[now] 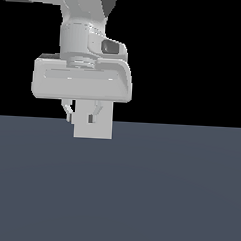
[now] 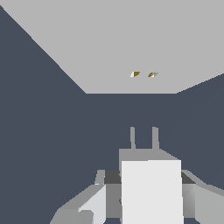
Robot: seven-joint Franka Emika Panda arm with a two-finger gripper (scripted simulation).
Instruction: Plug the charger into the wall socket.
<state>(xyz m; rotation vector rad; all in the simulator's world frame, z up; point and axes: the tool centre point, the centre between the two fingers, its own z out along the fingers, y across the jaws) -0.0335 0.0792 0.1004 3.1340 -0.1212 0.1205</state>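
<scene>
Holding small plain light-grey block charger [image 2: 151,192] pinched in your gripper [image 2: 144,183] | looks rigid, light, slick-sided, so keep squeezing mid-body | prongs face flat grey square wall socket [image 2: 127,48].

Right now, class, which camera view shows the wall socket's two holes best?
The wrist view. There the wall socket faces the camera as a broad grey panel, and both orange-brown holes show near its lower edge, beyond the prongs of the charger. In the exterior view the holes cannot be seen at all; the hand hangs over a plain grey block.
</scene>
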